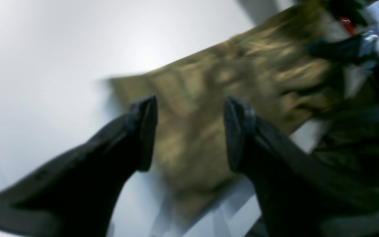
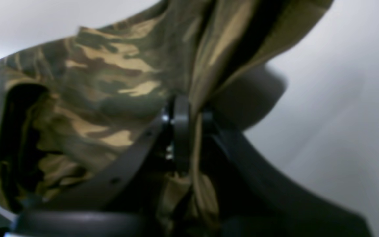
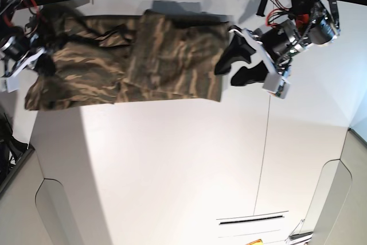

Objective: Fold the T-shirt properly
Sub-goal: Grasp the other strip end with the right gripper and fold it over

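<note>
Left wrist view: the left gripper (image 1: 189, 131) stands with its two dark fingers (image 1: 143, 131) spread apart, nothing between them. Beyond the gap lies the T-shirt (image 1: 229, 85), blurred, spread on the white table (image 1: 44, 65). The other arm shows as a dark smear at the upper right.

Right wrist view: the right gripper (image 2: 189, 131) is clamped on a fold of the T-shirt (image 2: 104, 85); camouflage cloth runs down between the closed fingers (image 2: 180, 128) and drapes to the left and above. The table (image 2: 334, 98) shows pale at right.

Base view: the T-shirt (image 3: 160, 61) lies along the far part of the table (image 3: 172, 170), one half folded over the middle. The right gripper (image 3: 43, 61) holds its edge at the picture's left. The left gripper (image 3: 234, 61) hovers just beside the cloth's other edge, fingers parted.
</note>
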